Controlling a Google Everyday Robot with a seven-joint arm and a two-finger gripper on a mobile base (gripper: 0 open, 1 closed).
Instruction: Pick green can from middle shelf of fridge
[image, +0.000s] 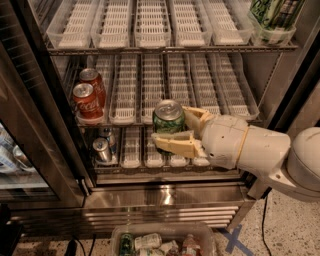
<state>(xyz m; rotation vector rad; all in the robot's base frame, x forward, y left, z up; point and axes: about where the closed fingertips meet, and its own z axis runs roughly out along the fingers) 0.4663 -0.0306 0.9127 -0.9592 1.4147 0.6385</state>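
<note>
The green can (168, 117) has a silver top and a green body. My gripper (184, 129) is shut on it, with one tan finger (172, 145) in front and the other behind it. The can is upright, held in front of the middle shelf (165, 92) and clear of its white lanes. The white arm comes in from the right. The fridge (165, 200) stands open, with its steel base below.
Two red cola cans (86, 99) stand at the left of the middle shelf. Silver cans (102, 148) sit on the bottom rack at the left. A clear bin of bottles and cans (165, 242) lies on the floor. The dark door frame (35, 100) is at the left.
</note>
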